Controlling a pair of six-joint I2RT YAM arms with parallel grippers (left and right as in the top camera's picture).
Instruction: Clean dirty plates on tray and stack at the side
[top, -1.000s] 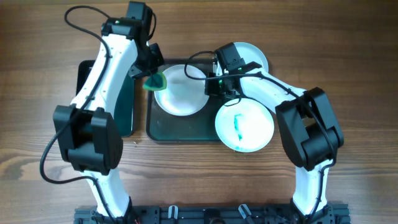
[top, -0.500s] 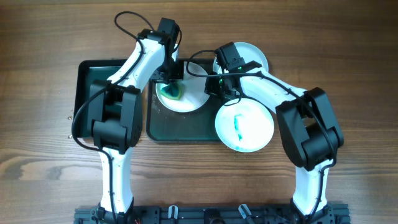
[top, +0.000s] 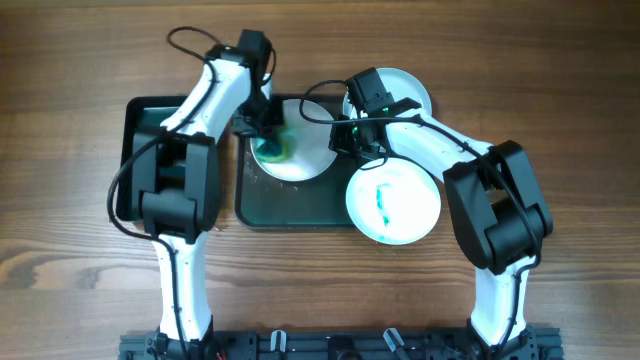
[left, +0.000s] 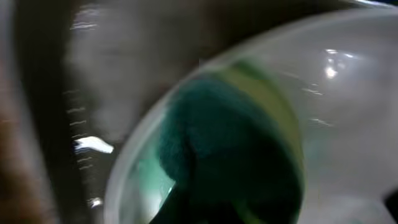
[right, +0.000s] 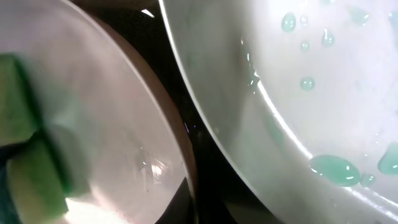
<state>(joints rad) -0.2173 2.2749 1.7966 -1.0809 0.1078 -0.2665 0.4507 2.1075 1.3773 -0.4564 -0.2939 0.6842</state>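
Observation:
A white plate (top: 308, 152) lies on the back left of the large dark green tray (top: 290, 208). My left gripper (top: 264, 130) is shut on a green sponge (top: 271, 150) and presses it on the plate's left part. The left wrist view shows the sponge (left: 230, 143) on that plate (left: 348, 93), blurred. My right gripper (top: 342, 138) is shut on the plate's right rim (right: 180, 155). A white plate (top: 395, 205) with a teal smear lies on the tray's right end, and the right wrist view shows it (right: 298, 74) with teal drops. A third white plate (top: 405, 88) lies off the tray at the back right.
A smaller dark tray (top: 135, 125) stands left of the big tray, partly under the left arm. Bare wooden tabletop (top: 560, 120) lies on the far right and along the front.
My left gripper has brought the sponge from the plate's left edge onto the plate, and its arm has swung in over the small tray. The right gripper and all plates have stayed put.

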